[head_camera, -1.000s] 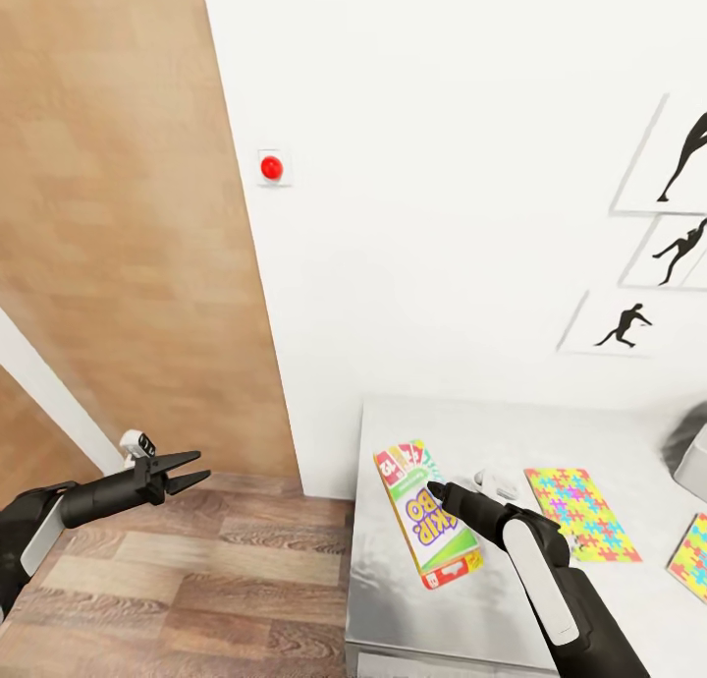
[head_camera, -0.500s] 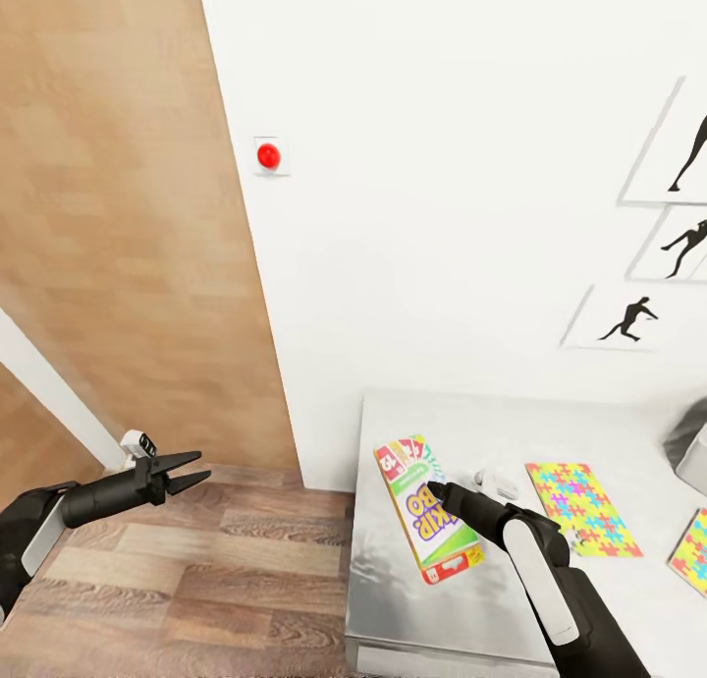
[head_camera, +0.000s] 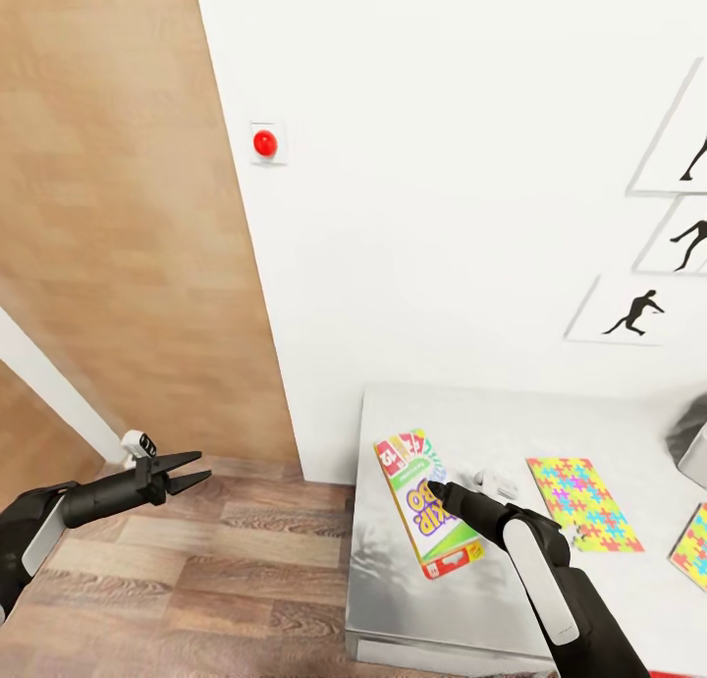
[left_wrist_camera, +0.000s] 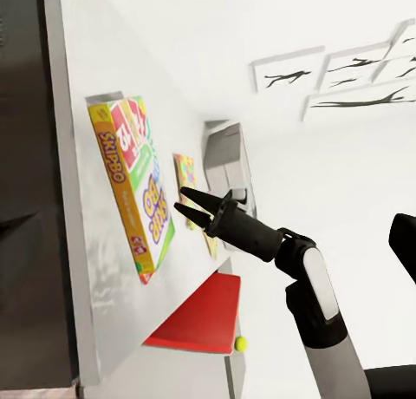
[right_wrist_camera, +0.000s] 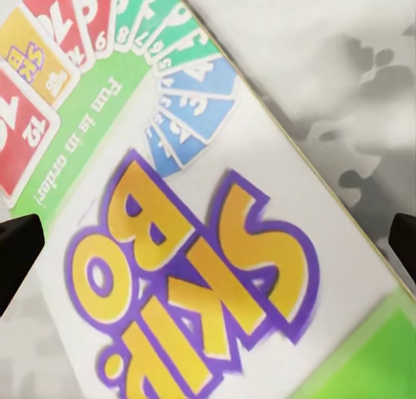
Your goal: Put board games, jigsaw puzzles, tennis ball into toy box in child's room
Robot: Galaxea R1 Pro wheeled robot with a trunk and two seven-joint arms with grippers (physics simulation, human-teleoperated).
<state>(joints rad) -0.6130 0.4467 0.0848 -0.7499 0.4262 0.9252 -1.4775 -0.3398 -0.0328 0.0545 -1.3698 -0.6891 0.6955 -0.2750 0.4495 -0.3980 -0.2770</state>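
One board game (head_camera: 424, 502) directly beneath spread right gripper (head_camera: 433, 485).

I see a red round button (head_camera: 264, 143) on its white wall plate, a wood-panelled door (head_camera: 118, 216) beside it, and a small white object (head_camera: 497, 481) lying flat.
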